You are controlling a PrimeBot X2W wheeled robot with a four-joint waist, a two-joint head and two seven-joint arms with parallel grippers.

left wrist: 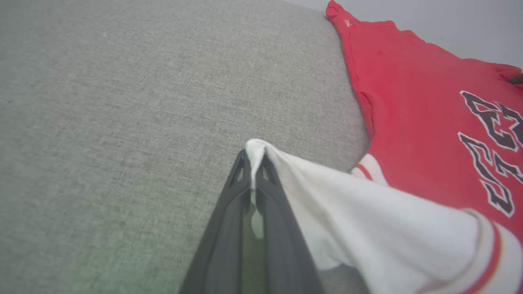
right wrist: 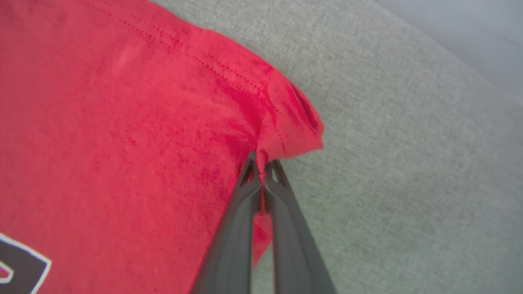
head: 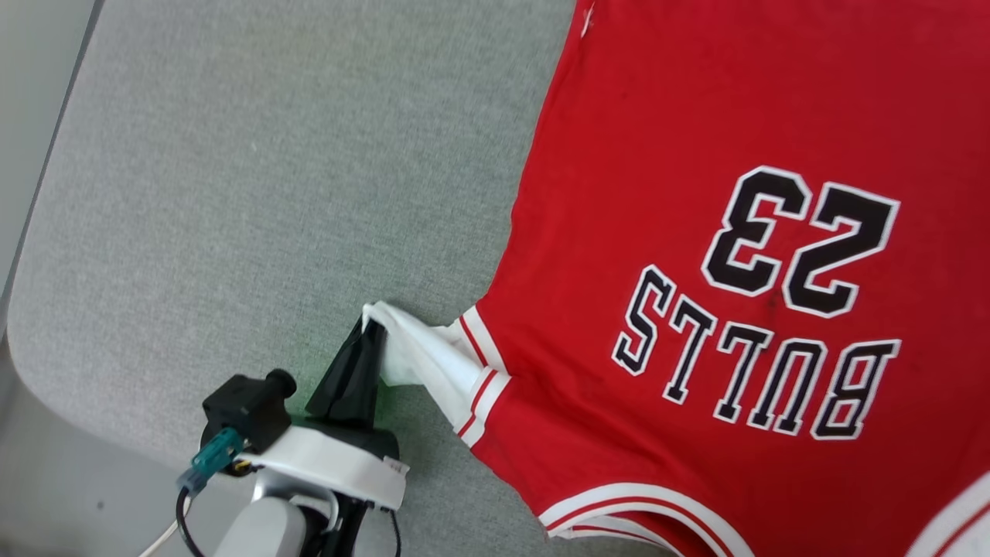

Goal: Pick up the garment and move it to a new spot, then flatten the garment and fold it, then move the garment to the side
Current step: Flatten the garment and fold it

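Holds garment [head: 696, 155] spread on desk [head: 232, 193] with left jaws clamped on white sleeve tip [head: 390, 329], right jaws pinching a red corner [right wrist: 294, 122], probably hem, to stretch it flat

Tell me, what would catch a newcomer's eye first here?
A bright red jersey lies spread on the grey cushion, at the head view's right, its black BULLS 23 lettering upside down. At lower left, the left pincer pinches the tip of its white sleeve. In the right wrist view, the right pincer grips a red corner.
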